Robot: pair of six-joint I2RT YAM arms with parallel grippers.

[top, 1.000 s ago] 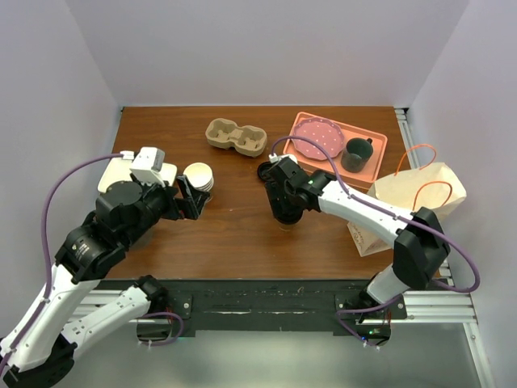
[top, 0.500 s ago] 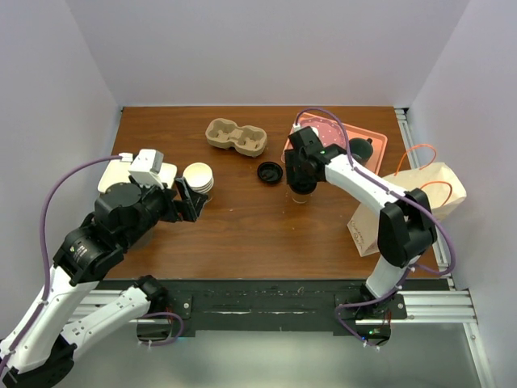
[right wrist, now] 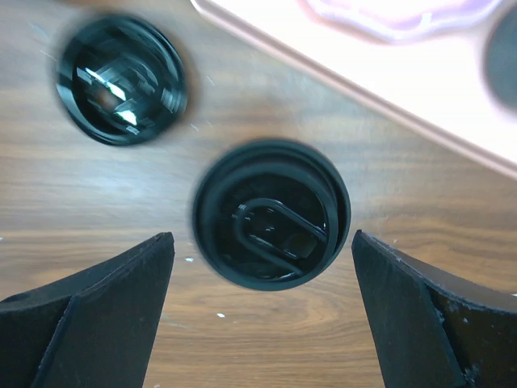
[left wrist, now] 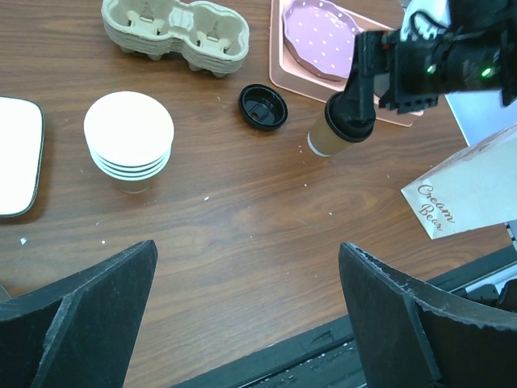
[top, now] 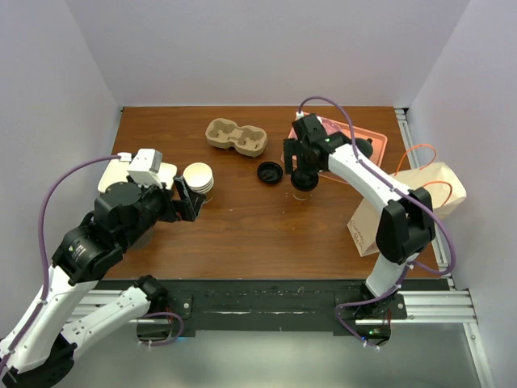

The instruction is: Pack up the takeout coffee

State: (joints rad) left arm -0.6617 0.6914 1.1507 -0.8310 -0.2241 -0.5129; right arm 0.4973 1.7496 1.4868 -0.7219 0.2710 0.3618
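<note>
Takeout coffee (left wrist: pixel 329 135) has tan sides and a round black lid.

Thing: takeout coffee (left wrist: pixel 325 137), a small paper cup with pale tan sides and a white band at the foot.
Lid: round black lid (right wrist: pixel 271 212), seated on the rim.
Pose: upright.
Place: on the table (left wrist: pixel 242 226), just beside the pink tray (left wrist: pixel 276 40).

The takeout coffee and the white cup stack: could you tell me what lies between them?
A loose black lid lies there, nearer the coffee; the left wrist view shows it best.
</note>
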